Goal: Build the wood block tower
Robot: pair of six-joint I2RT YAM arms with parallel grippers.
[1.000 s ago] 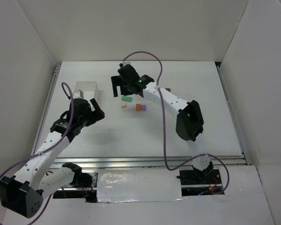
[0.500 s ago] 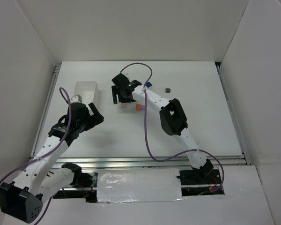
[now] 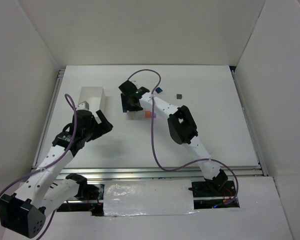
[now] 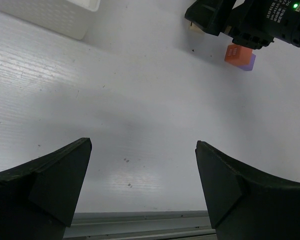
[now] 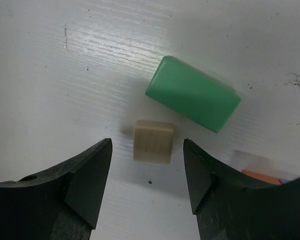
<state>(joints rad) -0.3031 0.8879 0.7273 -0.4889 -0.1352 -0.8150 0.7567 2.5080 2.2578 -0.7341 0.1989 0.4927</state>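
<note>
In the right wrist view a green oblong block lies flat on the white table. A small plain wood cube lies just in front of it, and an orange block's edge shows at lower right. My right gripper is open and hangs low over the wood cube, one finger on each side and not touching it. From above, the right gripper hides both blocks. An orange block and a purple block touch just to its right. My left gripper is open and empty.
A white box stands at the back left, beside the left gripper. A dark blue cube and an olive-grey cube lie apart further back. The left wrist view shows the orange block, the purple block and the table's near edge.
My right gripper has come down and a little left over the green block and the wood cube, now hiding them from above. The left gripper has barely shifted.
</note>
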